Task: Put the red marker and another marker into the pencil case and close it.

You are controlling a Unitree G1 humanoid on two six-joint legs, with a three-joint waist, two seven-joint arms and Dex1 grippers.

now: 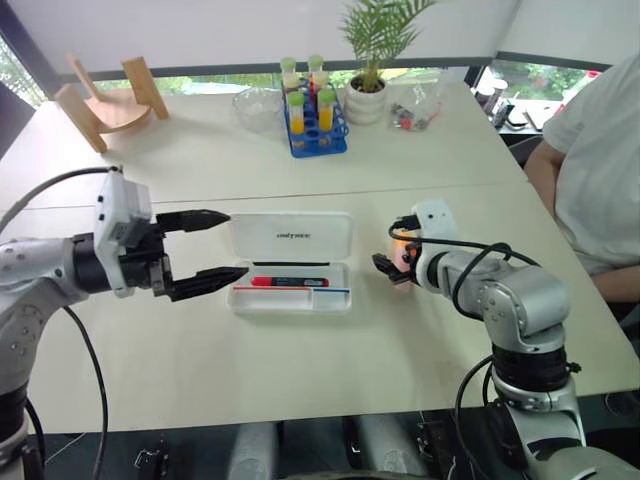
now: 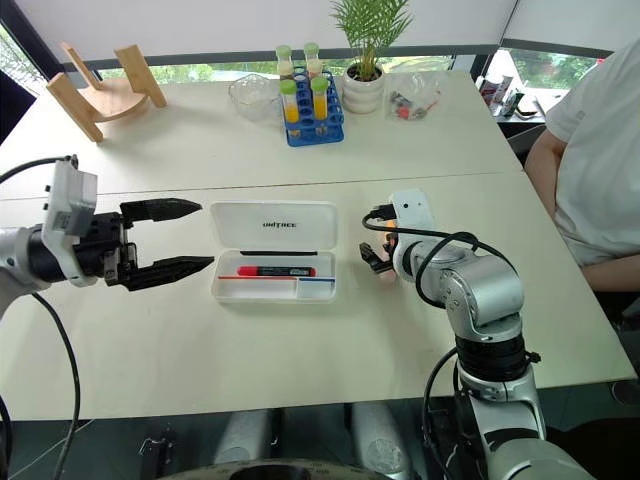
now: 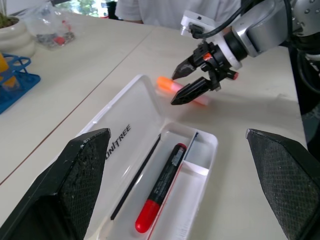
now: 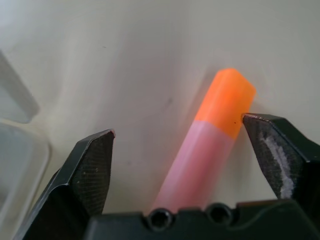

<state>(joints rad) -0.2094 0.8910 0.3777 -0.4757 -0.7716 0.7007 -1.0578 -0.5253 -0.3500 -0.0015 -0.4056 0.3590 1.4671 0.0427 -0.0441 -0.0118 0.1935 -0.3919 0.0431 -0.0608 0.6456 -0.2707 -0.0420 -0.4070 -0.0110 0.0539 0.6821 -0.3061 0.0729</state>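
Right wrist view: another marker (image 4: 205,150) is straddled by the spread, empty right gripper (image 4: 182,145), its long axis running along the fingers, just beside the pencil case (image 1: 290,262).

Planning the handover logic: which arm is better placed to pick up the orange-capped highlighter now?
Right. The right gripper is open astride the highlighter lying on the table; the left gripper hangs open beside the pencil case.
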